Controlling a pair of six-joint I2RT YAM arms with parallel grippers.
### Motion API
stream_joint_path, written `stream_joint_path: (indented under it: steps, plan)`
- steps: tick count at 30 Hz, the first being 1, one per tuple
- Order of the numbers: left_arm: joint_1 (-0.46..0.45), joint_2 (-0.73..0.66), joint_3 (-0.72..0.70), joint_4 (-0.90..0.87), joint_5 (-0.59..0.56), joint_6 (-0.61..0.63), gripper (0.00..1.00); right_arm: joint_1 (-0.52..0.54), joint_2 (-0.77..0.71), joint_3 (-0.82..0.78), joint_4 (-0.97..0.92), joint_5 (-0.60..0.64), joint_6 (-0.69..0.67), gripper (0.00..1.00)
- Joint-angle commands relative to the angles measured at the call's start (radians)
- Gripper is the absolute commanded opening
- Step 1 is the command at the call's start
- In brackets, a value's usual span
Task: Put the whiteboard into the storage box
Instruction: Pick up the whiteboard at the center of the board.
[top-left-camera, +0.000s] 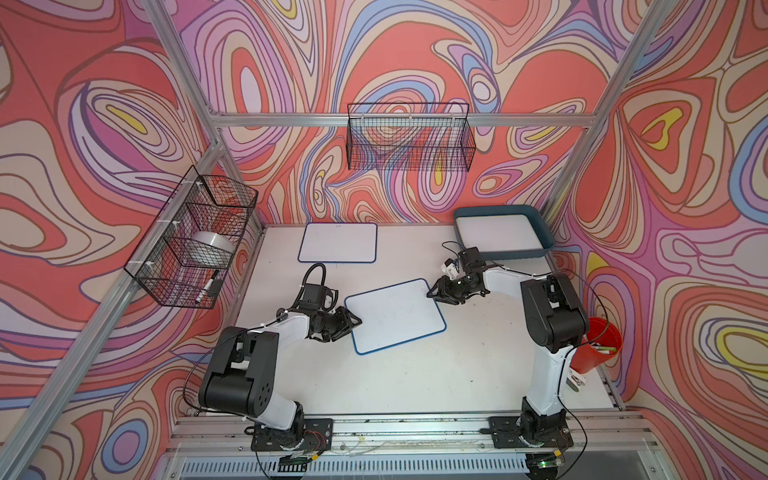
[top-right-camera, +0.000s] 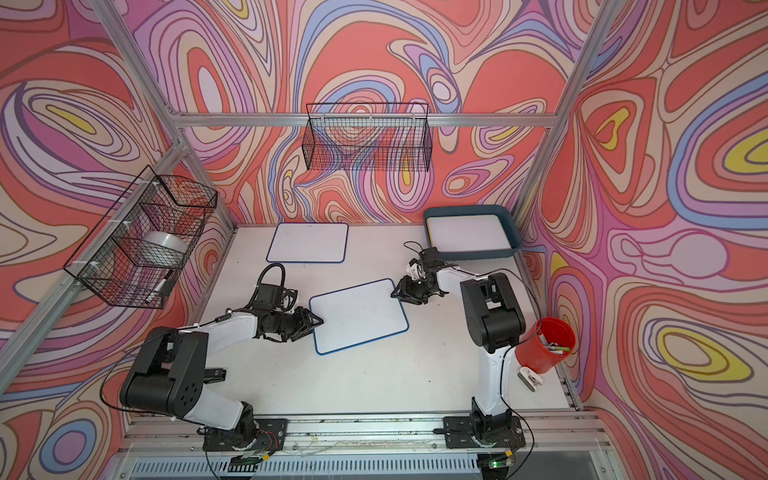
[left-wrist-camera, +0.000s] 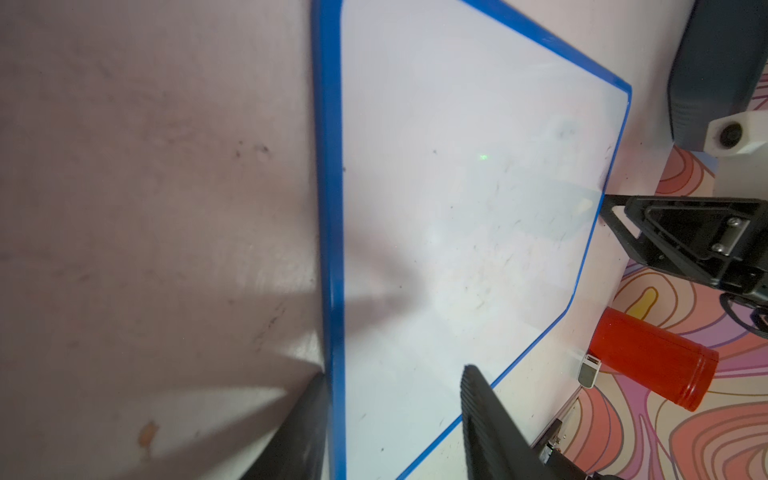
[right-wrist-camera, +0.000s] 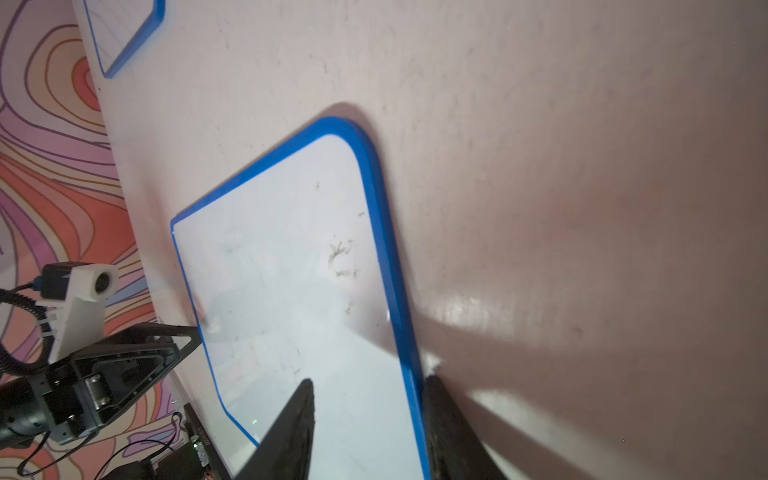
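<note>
One blue-rimmed white whiteboard (top-left-camera: 496, 237) lies in the dark teal plastic storage box (top-left-camera: 542, 227) far right; the middle whiteboard (top-left-camera: 395, 318) lies on the white bench (top-left-camera: 415, 382), with left pincer (top-left-camera: 355, 322) and right pincer (top-left-camera: 430, 294) open-jawed astride its edges; a third whiteboard (top-left-camera: 337, 243) waits far left.

1. The whiteboard (top-left-camera: 395, 318): white face with faint smudges, blue frame, rounded corners. It sits askew in the middle of the table (top-left-camera: 415, 374), between my left gripper (top-left-camera: 356, 323) and right gripper (top-left-camera: 430, 293), one at each short edge.
2. The storage box (top-left-camera: 511, 252): a shallow teal tray, upright in the far right corner, with a second whiteboard (top-left-camera: 496, 232) flat inside.
3. A third whiteboard (top-left-camera: 337, 243) lies flat at the back, well apart.
</note>
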Motion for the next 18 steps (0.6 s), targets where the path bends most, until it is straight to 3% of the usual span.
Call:
stream_joint_path:
  steps: [1, 18]
  plan:
    - [-0.017, 0.066, -0.016, 0.010, -0.030, -0.006, 0.48, 0.050, 0.070, -0.003, 0.010, -0.262, 0.043, 0.45]
    - [-0.016, 0.137, 0.003, 0.093, -0.041, -0.050, 0.48, 0.104, 0.080, 0.036, -0.054, -0.462, -0.032, 0.45]
